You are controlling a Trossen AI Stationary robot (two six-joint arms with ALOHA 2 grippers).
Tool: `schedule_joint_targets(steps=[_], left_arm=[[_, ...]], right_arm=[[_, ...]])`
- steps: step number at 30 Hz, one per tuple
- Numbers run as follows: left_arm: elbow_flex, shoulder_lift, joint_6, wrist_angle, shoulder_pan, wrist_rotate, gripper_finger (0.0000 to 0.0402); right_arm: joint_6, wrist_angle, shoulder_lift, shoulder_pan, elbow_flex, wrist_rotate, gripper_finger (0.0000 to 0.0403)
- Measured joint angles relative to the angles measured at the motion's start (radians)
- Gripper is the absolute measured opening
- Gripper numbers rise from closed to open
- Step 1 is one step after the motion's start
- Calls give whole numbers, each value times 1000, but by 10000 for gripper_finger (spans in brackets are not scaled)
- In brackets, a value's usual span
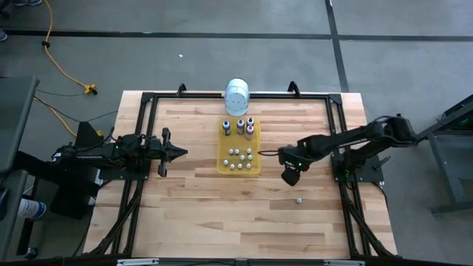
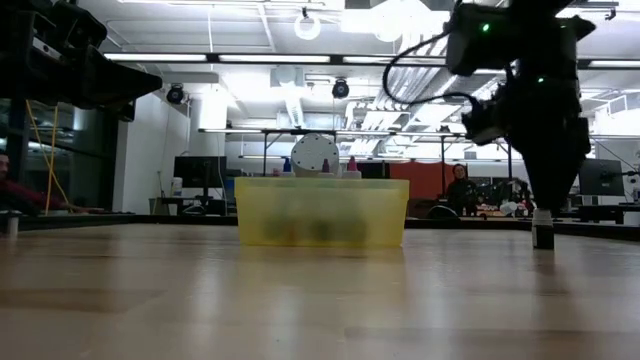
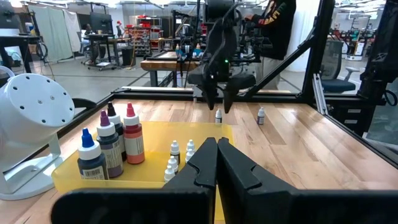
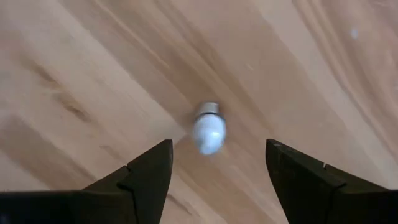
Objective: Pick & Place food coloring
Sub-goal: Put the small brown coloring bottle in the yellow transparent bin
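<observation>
Food coloring bottles (image 1: 240,157) are seen gathered in a yellow tray (image 1: 222,164) at the middle of the wooden table (image 1: 199,214), with tiny white-capped ones standing at its near end and a few taller dark blue, purple and reddish ones (image 3: 111,146) at its far end. At far left, the left gripper (image 1: 177,153) is held above the table, pointed toward the tray, its fingers pressed together on nothing. Just beyond the tray's far end, a white drum-shaped device stands on its own base. To the right of the tray, the right gripper (image 1: 290,176) is poised pointing down over one small bottle (image 4: 208,130) standing upright on the bare wood, its fingers spread wide on either side and touching nothing. A second stray bottle (image 1: 298,199) is left standing nearer and slightly further right, apart from the tray. People are visible in the room behind the table.
</observation>
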Motion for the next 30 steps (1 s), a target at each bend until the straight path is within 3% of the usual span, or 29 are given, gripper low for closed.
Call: schedule_joint_targets(steps=[7,16,30], left_arm=[[0,0,0,0,0,0,0],[0,0,0,0,0,0,0],[0,0,0,0,0,0,0]], right_arm=[[-1,-25,106,0,61,-18,246],[7,-32,131,-18,93,-13,243],[33,-52,131,-24,92,-29,180]])
